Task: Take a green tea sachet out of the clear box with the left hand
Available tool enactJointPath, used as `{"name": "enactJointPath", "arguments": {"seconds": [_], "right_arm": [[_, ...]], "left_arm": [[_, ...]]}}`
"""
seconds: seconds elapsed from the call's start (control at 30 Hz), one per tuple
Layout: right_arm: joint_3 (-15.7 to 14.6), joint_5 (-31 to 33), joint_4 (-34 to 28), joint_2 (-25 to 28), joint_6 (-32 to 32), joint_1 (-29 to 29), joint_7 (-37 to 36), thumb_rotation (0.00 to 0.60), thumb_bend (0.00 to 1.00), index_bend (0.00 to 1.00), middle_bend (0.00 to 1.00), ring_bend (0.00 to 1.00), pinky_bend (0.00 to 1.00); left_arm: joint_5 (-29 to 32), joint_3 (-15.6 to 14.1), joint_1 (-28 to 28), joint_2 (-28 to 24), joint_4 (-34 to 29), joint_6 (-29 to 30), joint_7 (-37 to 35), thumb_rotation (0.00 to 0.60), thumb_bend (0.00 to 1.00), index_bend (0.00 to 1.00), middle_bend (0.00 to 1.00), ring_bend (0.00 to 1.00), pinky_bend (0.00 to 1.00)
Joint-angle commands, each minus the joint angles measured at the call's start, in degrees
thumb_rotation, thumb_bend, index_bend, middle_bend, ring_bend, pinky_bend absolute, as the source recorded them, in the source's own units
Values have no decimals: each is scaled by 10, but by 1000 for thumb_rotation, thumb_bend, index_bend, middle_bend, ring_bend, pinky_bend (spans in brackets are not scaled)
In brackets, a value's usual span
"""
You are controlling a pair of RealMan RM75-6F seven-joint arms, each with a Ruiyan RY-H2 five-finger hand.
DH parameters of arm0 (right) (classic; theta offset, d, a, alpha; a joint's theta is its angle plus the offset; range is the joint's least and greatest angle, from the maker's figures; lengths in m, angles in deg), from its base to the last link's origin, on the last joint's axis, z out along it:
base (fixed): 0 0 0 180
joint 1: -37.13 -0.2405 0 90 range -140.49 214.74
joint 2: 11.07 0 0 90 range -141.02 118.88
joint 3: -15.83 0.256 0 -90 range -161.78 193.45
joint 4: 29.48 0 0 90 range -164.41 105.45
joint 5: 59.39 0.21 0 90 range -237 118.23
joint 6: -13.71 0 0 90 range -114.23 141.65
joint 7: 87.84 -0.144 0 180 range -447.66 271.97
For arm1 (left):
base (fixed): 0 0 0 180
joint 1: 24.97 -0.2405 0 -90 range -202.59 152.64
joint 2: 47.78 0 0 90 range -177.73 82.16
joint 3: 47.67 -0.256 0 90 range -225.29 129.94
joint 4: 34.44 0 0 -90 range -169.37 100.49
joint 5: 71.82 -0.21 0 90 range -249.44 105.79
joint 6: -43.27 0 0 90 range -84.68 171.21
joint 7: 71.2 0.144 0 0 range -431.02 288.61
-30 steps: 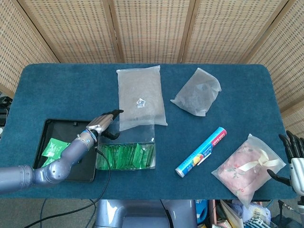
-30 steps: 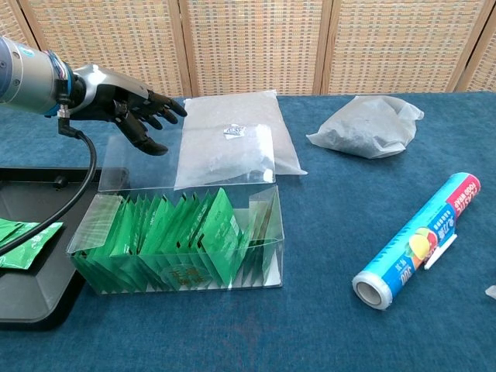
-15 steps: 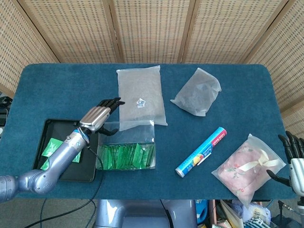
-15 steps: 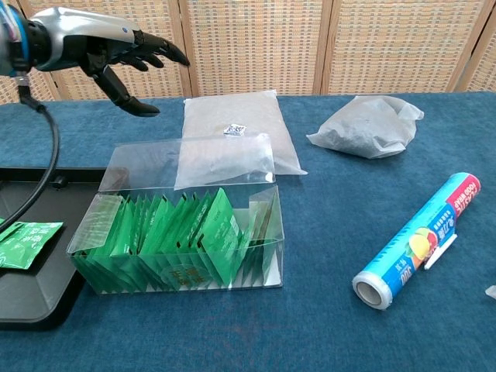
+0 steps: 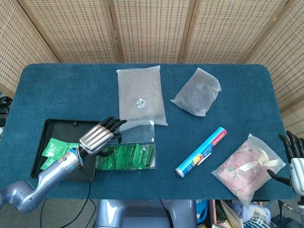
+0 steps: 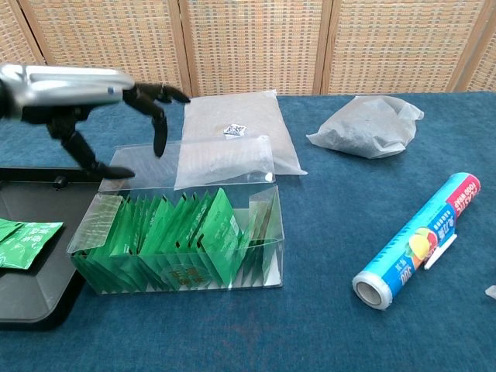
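Observation:
The clear box (image 5: 126, 155) (image 6: 178, 240) sits near the table's front, packed with upright green tea sachets (image 5: 124, 156) (image 6: 190, 236), its lid lying open behind it. My left hand (image 5: 99, 136) (image 6: 85, 101) hovers above the box's left end, fingers spread and pointing mostly level to the right, holding nothing. Loose green sachets (image 5: 56, 150) (image 6: 23, 240) lie in the black tray (image 5: 42, 164) (image 6: 31, 306) to the left. At the frame's right edge my right hand (image 5: 294, 154) is held open beside the table edge.
Behind the box lies a flat clear bag (image 5: 140, 97) (image 6: 232, 143). A crumpled grey bag (image 5: 197, 92) (image 6: 368, 124) sits at the back right. Right of the box lies a roll of cling film (image 5: 201, 151) (image 6: 418, 240), with a pink pouch (image 5: 247, 166) beyond it.
My left hand has come forward from the lid area to above the box's left end. The right hand has not moved.

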Motion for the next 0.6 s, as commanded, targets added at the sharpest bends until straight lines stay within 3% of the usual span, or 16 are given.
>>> {"name": "enactJointPath", "arguments": {"seconds": [0.03, 0.33, 0.6], "right_arm": [[0, 0, 0, 0, 0, 0, 0, 600, 0, 0, 0, 0, 0], [0, -1, -1, 0, -3, 1, 0, 600, 0, 0, 0, 0, 0], [0, -2, -1, 1, -4, 2, -3, 600, 0, 0, 0, 0, 0]], "left_arm": [[-16, -18, -8, 16, 10, 6, 23, 600, 339, 450, 0, 0, 0], [-39, -34, -16, 40, 34, 19, 55, 600, 340, 457, 0, 0, 0], [-53, -28, -16, 62, 45, 34, 68, 600, 340, 458, 0, 0, 0]]}}
